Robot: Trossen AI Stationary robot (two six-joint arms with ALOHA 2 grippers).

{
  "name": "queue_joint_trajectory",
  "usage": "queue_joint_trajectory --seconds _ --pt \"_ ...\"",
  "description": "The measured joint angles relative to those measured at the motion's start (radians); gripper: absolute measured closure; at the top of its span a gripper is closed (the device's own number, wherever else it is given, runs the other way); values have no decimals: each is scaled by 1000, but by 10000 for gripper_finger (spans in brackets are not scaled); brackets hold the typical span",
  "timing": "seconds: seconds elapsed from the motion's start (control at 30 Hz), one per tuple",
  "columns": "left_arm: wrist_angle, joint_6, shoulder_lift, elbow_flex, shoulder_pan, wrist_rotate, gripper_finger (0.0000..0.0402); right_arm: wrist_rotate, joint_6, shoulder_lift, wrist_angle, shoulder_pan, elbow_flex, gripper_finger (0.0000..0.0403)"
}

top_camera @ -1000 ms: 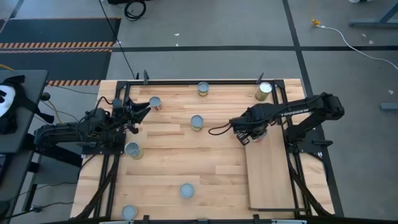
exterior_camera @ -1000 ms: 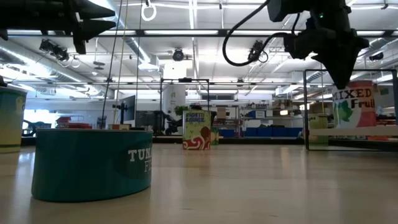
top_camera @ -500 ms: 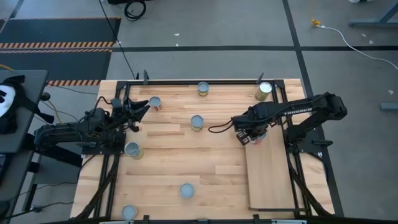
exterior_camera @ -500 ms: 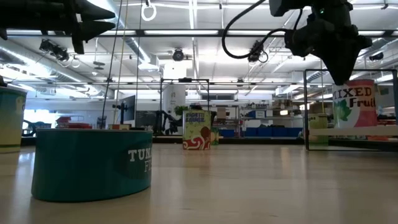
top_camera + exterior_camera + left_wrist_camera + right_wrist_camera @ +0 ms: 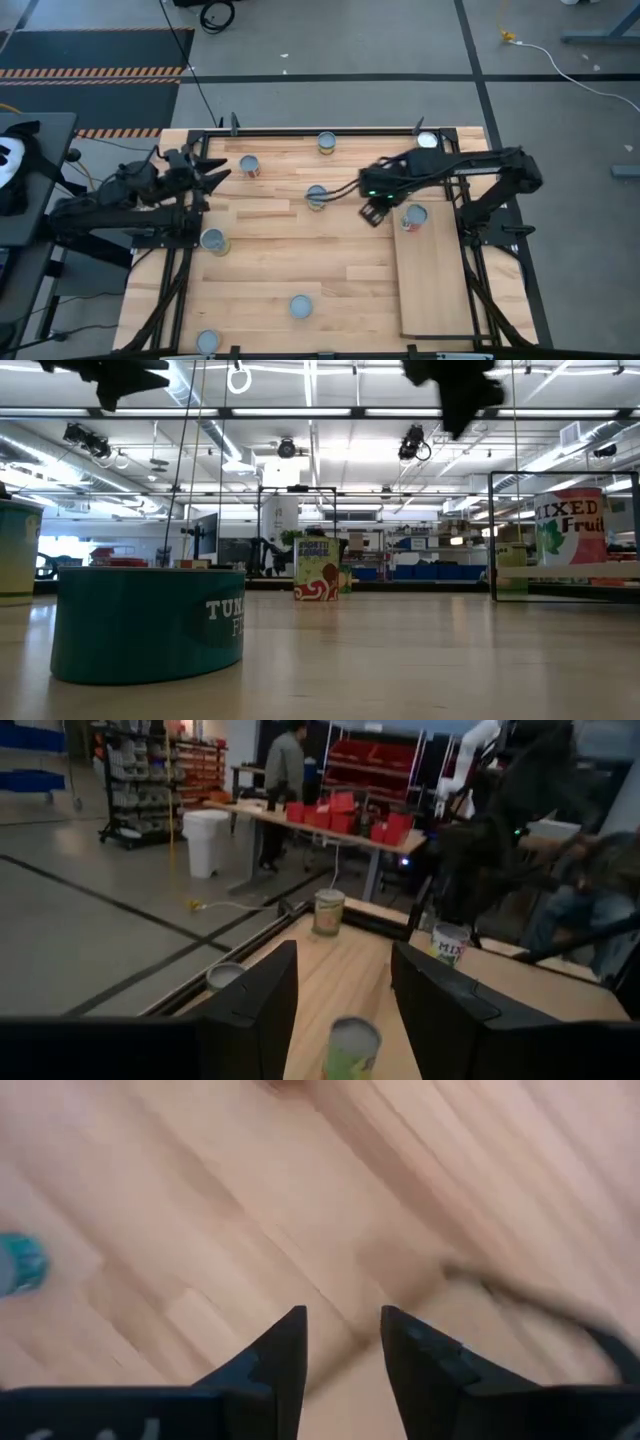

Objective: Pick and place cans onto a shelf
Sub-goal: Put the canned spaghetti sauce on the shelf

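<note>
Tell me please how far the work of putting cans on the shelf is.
Done: one silver-topped can stands on the pale wooden shelf board. In hand: nothing; the right gripper is open above the tabletop beside the shelf, the left gripper open at the left edge. Left: about seven cans, including the middle can near the right gripper.

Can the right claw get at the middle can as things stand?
Probably yes: the right claw is open and empty, hanging just beside the middle can, with bare tabletop between them.
</note>
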Motion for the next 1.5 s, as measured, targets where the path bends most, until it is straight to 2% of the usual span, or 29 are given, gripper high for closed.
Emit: queue_joint_trajectory --seconds 0.13,0.27,0.4,0.5,0.77,0.9,0.97,1.3,1.5 --pt "-59 -5 -2 30 0 0 233 29 -287 165 87 11 157 267" --pt "-30 -28 0 30 0 -3 233 17 -514 322 102 0 283 265" --pt "-19 -62 0 30 0 -3 233 8 -782 423 118 -10 338 264" --pt "-19 -63 0 30 0 -3 233 -4 -904 476 153 -30 342 264" --pt "-2 -98 0 30 0 -3 233 -2 -997 550 223 -110 341 265" --pt "1 -322 0 30 -3 -2 233 -33 -998 559 288 -146 342 267" --pt "-2 -387 0 30 -2 -2 233 -64 -999 572 296 -162 342 268" --pt "1 -326 0 30 -2 8 233 -107 -989 623 320 -179 342 275" --pt "61 -293 0 30 -1 -18 233 -91 -873 622 315 -182 342 308"
